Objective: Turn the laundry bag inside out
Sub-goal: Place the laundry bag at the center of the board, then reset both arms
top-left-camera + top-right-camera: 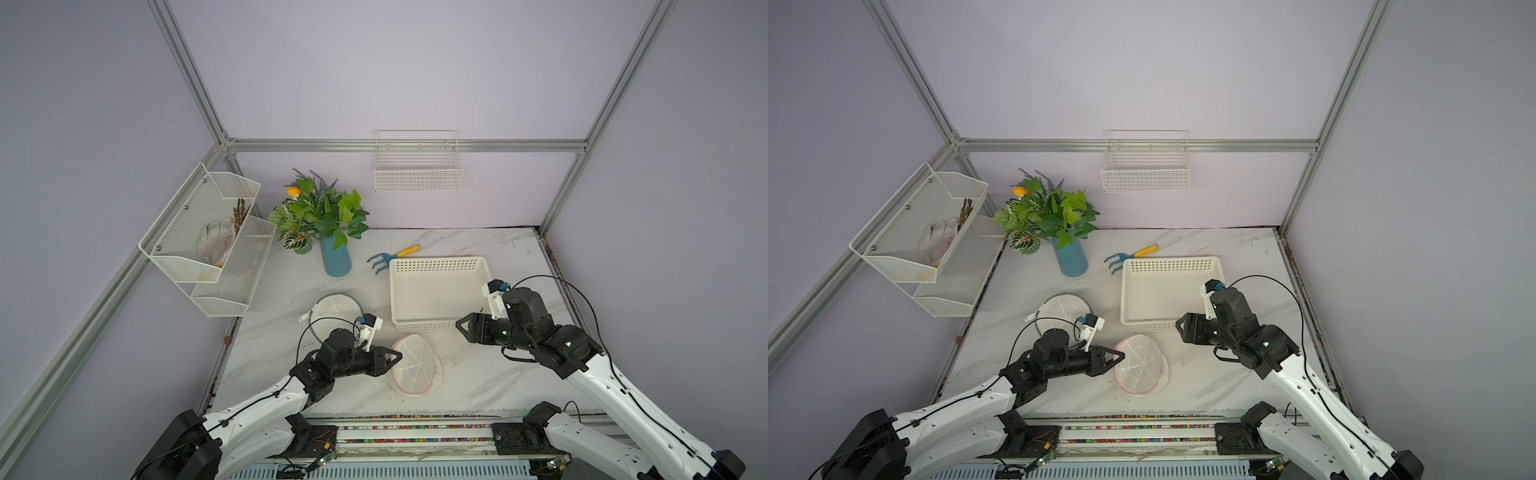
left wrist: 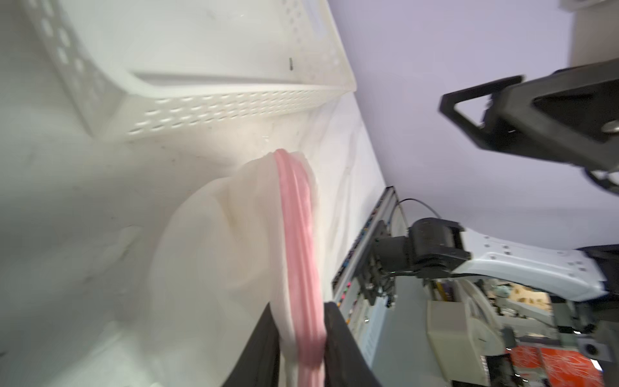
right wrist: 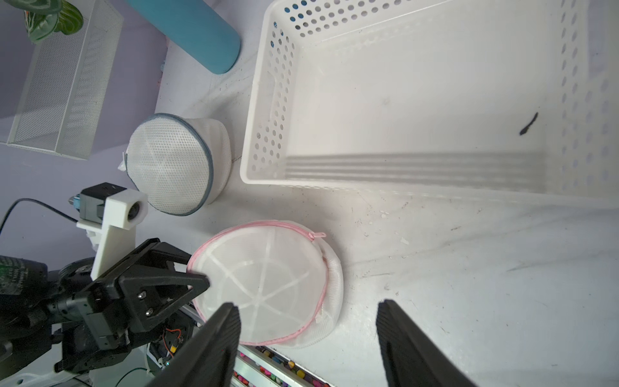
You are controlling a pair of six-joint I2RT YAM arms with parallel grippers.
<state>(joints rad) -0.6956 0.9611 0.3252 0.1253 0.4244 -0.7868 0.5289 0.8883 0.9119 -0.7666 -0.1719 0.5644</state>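
There's the round white mesh laundry bag with the pink zip rim (image 1: 417, 368), standing on the white marble tabletop (image 1: 490, 374) at lower centre of both top views, just below the white perforated plastic basket (image 1: 436, 262). The left gripper (image 1: 395, 360) sits at the bag's left edge, pink rim between its fingers (image 2: 338, 341) in the left wrist view, and whether it's pinched or loose, can't tell. The right gripper (image 1: 460, 325) hangs upper right of the bag, clear of it, jaws spread wide and empty.
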